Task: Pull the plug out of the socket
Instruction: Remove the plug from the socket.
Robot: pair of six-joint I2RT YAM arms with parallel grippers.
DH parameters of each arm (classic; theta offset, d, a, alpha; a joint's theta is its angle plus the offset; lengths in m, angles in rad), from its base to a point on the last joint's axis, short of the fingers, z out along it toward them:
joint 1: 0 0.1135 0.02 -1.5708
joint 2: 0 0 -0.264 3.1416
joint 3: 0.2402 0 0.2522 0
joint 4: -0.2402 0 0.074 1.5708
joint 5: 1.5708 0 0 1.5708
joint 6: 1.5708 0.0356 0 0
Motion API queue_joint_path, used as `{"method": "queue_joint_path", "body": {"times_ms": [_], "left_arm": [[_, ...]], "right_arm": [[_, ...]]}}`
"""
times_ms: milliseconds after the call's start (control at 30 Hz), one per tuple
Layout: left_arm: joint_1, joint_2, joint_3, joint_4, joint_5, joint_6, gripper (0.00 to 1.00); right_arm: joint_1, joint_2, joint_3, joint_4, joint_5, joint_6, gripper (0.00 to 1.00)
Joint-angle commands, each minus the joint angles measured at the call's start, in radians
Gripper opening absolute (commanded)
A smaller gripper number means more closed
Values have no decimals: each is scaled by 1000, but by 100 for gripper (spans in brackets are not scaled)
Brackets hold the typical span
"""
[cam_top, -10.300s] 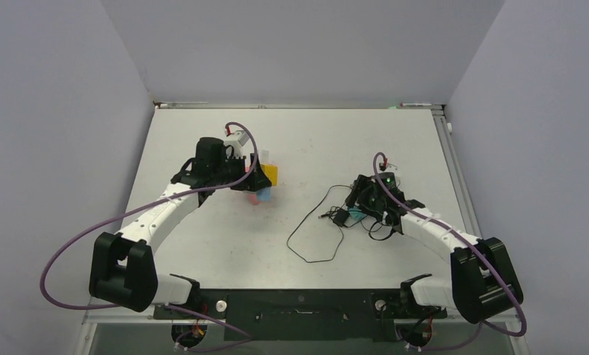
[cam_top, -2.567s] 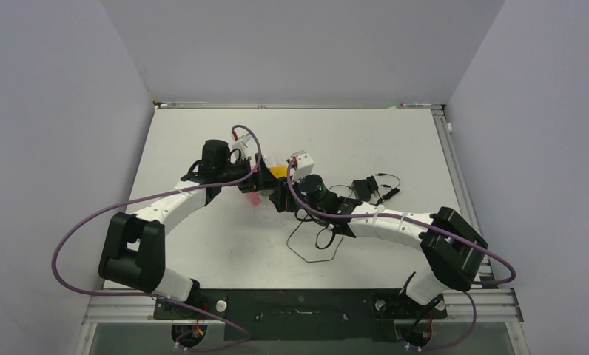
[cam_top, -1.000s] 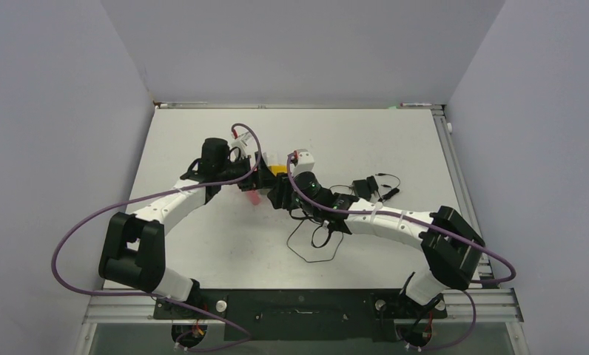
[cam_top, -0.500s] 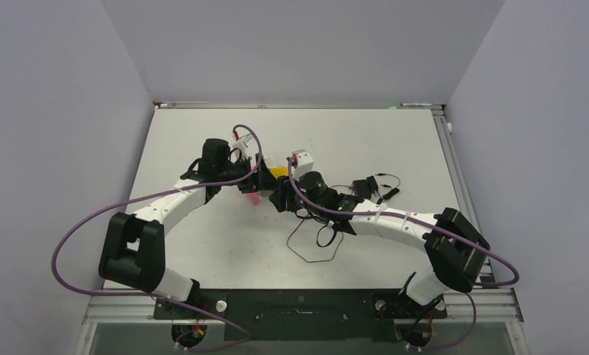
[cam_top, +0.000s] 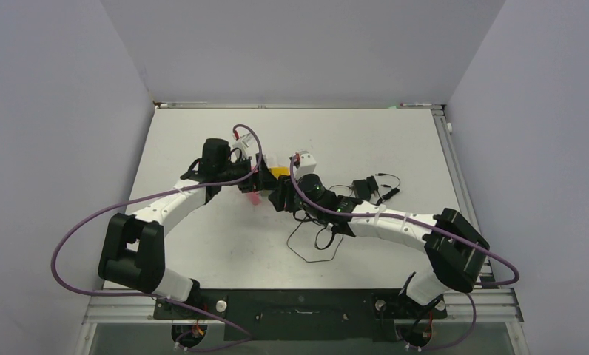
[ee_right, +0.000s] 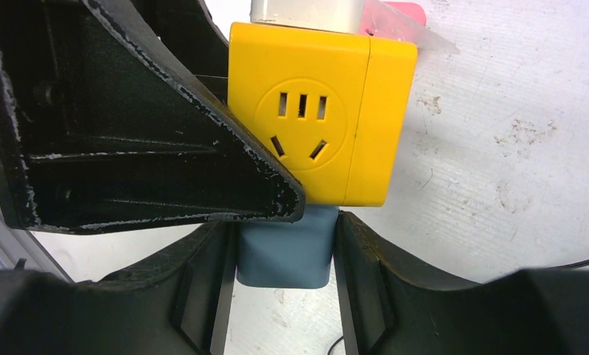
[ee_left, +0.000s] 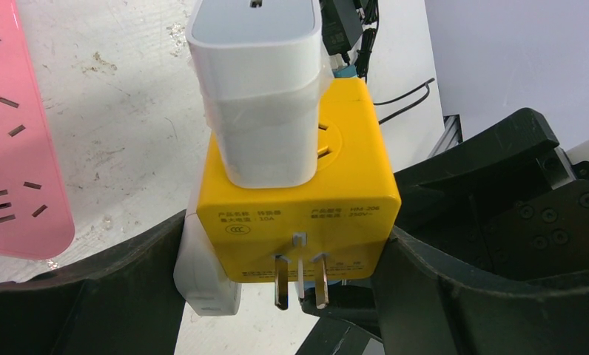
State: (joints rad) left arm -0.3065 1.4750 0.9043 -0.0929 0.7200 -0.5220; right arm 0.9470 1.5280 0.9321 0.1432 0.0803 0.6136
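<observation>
yellow socket cube [ee_left: 299, 192] held from both sides.
left fingers [ee_left: 92, 296], spread wide, clamp it; right fingers [ee_right: 395, 288], a little under half open, pinch the grey plug [ee_right: 284, 248] by its flat sides — light, hard, likely slippery.

Yellow socket cube [ee_right: 314, 111] hemmed in: left gripper [ee_left: 291, 251] flanks it, right gripper [ee_right: 284, 248] clamps its blue-grey plug [ee_right: 285, 262]. Pink power strip [ee_left: 14, 148] just beside, cable loops [cam_top: 314, 248] near. Room over the table [cam_top: 365, 137] toward the back wall.
</observation>
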Motion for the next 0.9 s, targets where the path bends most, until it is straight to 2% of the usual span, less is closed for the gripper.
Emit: {"method": "queue_joint_path", "body": {"times_ms": [0,500,867], "left_arm": [[8,-40,15,65,-48,25,0],[7,-48,5,78,-54,9,0],[20,-27,16,69,-52,6,0]], "right_arm": [[8,-28,54,28,74,90,5],[29,35,116,-41,146,203,5],[42,10,87,42,99,140,5]]}}
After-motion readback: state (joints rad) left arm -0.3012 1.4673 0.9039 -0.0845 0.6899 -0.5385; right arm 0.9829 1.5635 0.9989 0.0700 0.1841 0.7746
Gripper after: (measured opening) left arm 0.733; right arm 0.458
